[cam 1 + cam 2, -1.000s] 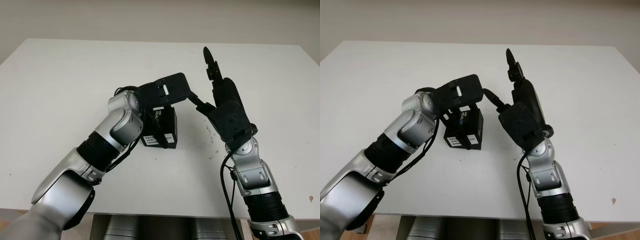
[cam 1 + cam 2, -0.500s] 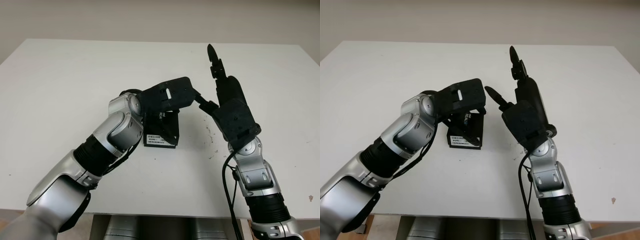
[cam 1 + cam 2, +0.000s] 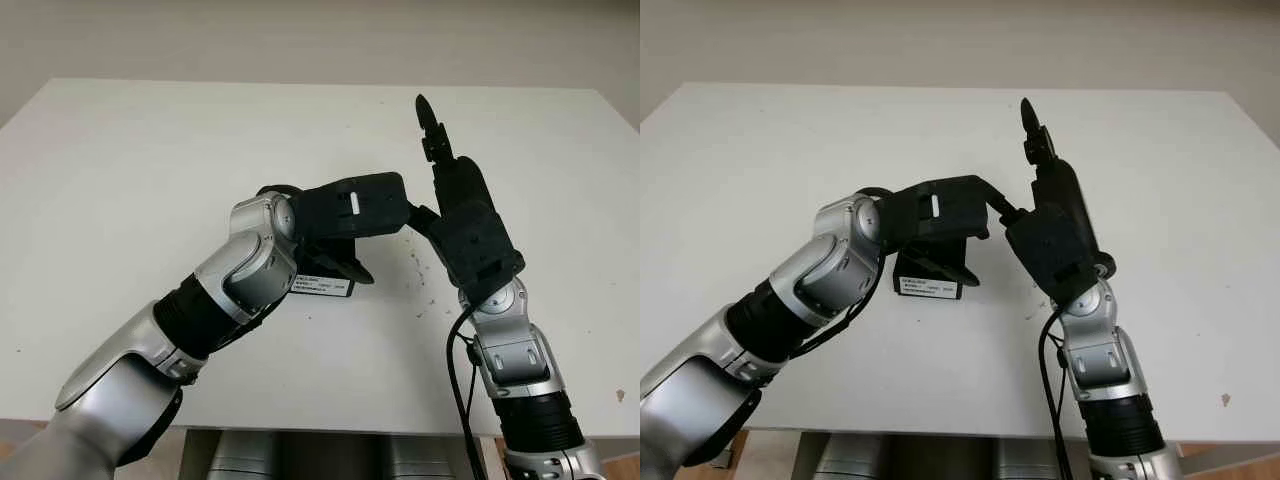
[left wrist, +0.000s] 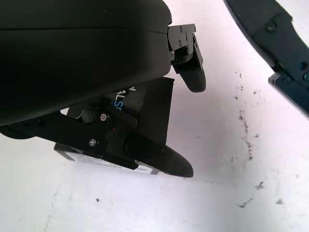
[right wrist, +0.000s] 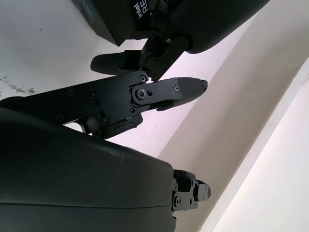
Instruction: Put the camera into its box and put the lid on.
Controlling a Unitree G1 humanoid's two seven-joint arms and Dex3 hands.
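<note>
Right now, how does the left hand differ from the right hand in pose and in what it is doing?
The left hand lies low across the black box on the white table, its fingers reaching down over the box; whether it grips the box cannot be told. The right hand stands upright beside it, holds nothing, and is open, one finger pointing up and away. Both are black three-finger hands, close together at the table's middle.

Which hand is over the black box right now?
The left hand, reaching in over the black box on the table. The right hand stands beside it, apart from the box, one finger pointing up and away.
</note>
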